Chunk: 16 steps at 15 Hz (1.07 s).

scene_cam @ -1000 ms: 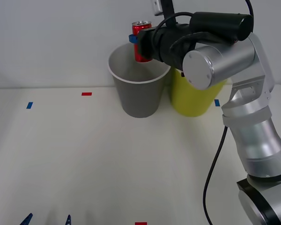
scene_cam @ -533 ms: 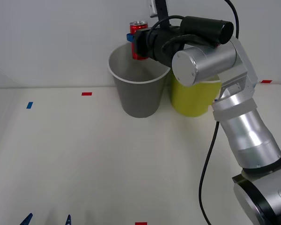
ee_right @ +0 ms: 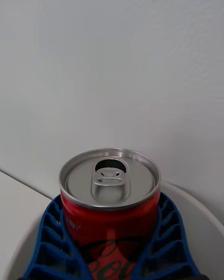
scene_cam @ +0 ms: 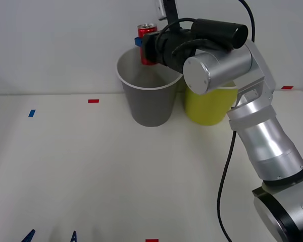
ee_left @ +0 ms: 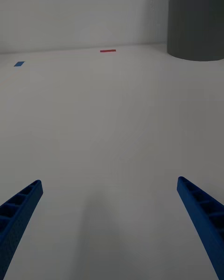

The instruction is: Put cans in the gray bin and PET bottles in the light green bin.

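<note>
Two blue ribbed fingers (ee_right: 168,242) of the right gripper (scene_cam: 144,44) are closed on the can (scene_cam: 147,44), one on each side of its red body. The can stands upright between them. It is small and red, with a silver top and a pull-tab lying flat beside the dark drinking hole; part of a white and black logo shows on its red wall between the fingers.

Directly under the gripper and the can is the gray bin (scene_cam: 150,103), tall, round and tapered, with a white rim and a pale inside. The can hangs above the far part of the bin's mouth, and its lower end is about at the level of the rim. In the right wrist view a piece of the white rim curves just behind the can. To the gripper's right, touching or nearly touching the gray bin, stands the light green bin (scene_cam: 208,106), of the same shape, partly hidden by the arm.

The right arm rises from the near right side of the table (scene_cam: 91,171), bends at the elbow, and its black forearm reaches almost level toward the left, over the green bin, to the can.

The left gripper (ee_left: 112,224) rests low at the near edge of the table, far from the bins, its fingers spread wide with nothing between them.
</note>
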Each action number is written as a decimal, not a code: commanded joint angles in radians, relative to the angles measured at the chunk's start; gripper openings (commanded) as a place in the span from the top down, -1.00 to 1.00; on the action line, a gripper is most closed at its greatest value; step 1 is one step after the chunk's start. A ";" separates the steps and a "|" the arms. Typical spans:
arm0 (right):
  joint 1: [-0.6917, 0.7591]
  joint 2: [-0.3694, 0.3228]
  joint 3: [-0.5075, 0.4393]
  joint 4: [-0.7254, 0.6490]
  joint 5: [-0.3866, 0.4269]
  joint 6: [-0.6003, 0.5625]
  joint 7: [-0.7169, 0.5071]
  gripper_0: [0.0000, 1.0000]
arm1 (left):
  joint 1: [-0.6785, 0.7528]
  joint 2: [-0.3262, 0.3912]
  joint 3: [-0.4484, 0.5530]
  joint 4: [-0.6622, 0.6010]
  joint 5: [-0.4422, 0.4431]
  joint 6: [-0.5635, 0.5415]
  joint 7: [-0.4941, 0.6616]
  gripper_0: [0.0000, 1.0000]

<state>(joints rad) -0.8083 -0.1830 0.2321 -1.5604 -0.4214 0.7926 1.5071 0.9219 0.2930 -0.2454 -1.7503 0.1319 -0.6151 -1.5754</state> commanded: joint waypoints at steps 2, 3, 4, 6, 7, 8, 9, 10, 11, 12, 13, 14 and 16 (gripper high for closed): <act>0.000 -0.001 0.003 0.000 0.010 -0.015 -0.004 -0.03 | 0.000 0.000 0.000 0.000 0.000 0.000 0.000 -1.00; 0.000 -0.001 0.003 0.000 0.016 -0.023 -0.007 -0.74 | 0.000 0.000 0.000 0.000 0.000 0.000 0.000 -1.00; 0.000 0.000 0.003 -0.001 0.018 -0.026 -0.008 -1.00 | 0.000 0.000 0.000 0.000 0.000 0.000 0.000 -1.00; 0.000 0.004 0.003 -0.001 0.018 -0.036 -0.013 -1.00 | 0.000 0.000 0.000 0.000 0.000 0.000 0.000 -1.00; 0.000 0.007 0.003 -0.001 0.018 -0.038 -0.011 -1.00 | 0.000 0.000 0.000 0.000 0.000 0.000 0.000 -1.00; 0.000 0.013 0.003 0.000 0.015 -0.046 -0.005 -1.00 | 0.000 0.000 0.000 0.000 0.000 0.000 0.000 -1.00; 0.001 0.016 0.003 -0.001 0.010 -0.047 -0.004 -1.00 | 0.000 0.000 0.000 0.000 0.000 0.000 0.000 -1.00; 0.001 0.017 0.003 -0.001 0.006 -0.056 0.001 -1.00 | 0.000 0.000 0.000 0.000 0.000 0.000 0.000 -1.00; 0.004 0.014 0.007 -0.001 -0.023 -0.079 0.004 -1.00 | 0.000 0.000 0.000 0.000 0.000 0.000 0.000 -1.00; 0.018 0.010 0.013 -0.012 -0.049 -0.104 0.013 -1.00 | 0.000 0.000 0.000 0.000 0.000 0.000 0.000 -1.00; 0.038 -0.003 0.032 -0.032 -0.068 -0.135 0.018 -1.00 | 0.000 0.000 0.000 0.000 0.000 0.000 0.000 -1.00; 0.066 -0.026 0.055 -0.082 -0.076 -0.153 0.022 -1.00 | 0.000 0.000 0.000 0.000 0.000 0.000 0.000 -1.00; 0.107 -0.053 0.061 -0.181 -0.079 -0.153 0.028 -1.00 | 0.000 0.000 0.000 0.000 0.000 0.000 0.000 -1.00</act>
<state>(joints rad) -0.7311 -0.2149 0.2845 -1.6835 -0.4955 0.6448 1.5292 0.9219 0.2930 -0.2454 -1.7503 0.1319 -0.6151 -1.5754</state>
